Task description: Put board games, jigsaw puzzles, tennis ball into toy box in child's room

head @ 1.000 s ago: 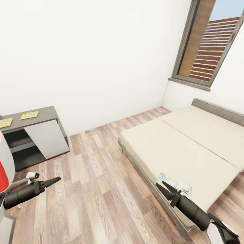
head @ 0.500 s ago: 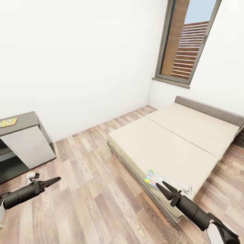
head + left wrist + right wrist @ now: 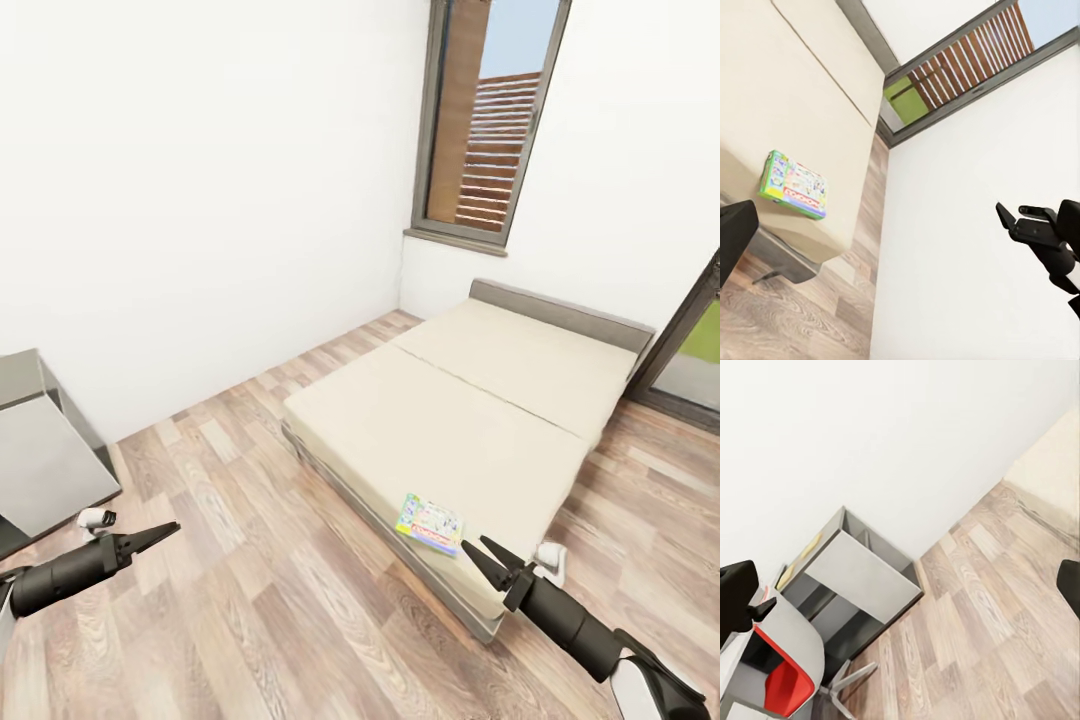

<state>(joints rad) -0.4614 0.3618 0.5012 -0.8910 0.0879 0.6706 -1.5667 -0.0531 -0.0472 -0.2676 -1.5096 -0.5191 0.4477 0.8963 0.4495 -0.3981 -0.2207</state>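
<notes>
The head view looks over the child's room: the bed (image 3: 480,420) stands on the wood-plank floor (image 3: 250,600) at the right, its grey headboard at the far end beneath a tall window (image 3: 485,120). One board game (image 3: 430,523), white and green with a red logo, lies flat on the near corner of the mattress, close to its edge. The right gripper (image 3: 490,556) hangs just beside that box, not touching it, fingers parted and empty. The left gripper (image 3: 160,534) hovers above the floor at the near left, fingers apart, holding nothing. A corner of the low cabinet shows at the far left edge.
</notes>
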